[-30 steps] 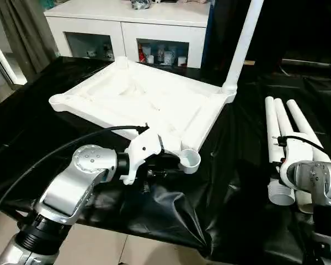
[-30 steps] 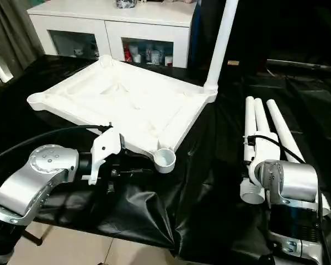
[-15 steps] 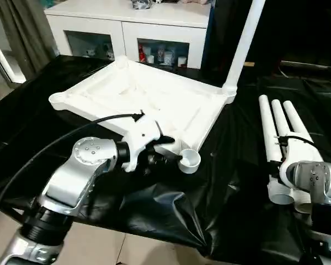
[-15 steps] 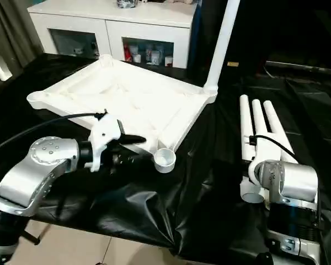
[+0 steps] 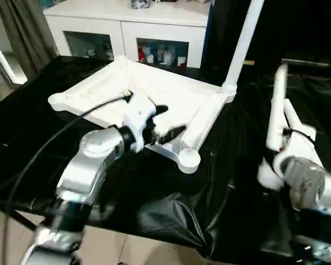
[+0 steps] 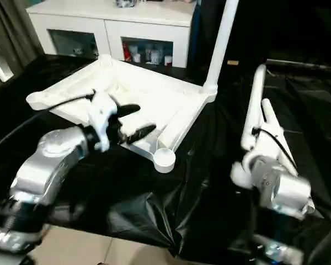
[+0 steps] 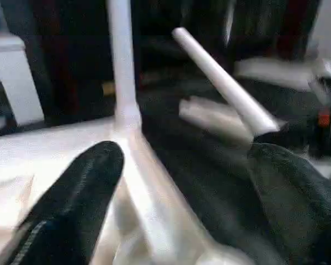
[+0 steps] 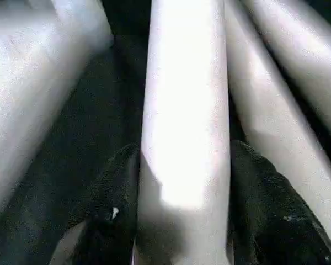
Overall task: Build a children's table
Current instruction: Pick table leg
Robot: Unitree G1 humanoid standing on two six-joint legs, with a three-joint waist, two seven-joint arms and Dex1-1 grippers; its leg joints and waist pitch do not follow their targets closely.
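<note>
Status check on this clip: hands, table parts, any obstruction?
Right hand shut on white tubular leg, raised off the black sheet. Left hand open over white ribbed plastic tabletop. One leg socketed; nothing blocking.

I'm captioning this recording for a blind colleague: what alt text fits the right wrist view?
Two black fingers of the right gripper clamp a white tubular table leg that runs up the middle of the picture. More white legs lie to the right of it, over a black sheet.
</note>
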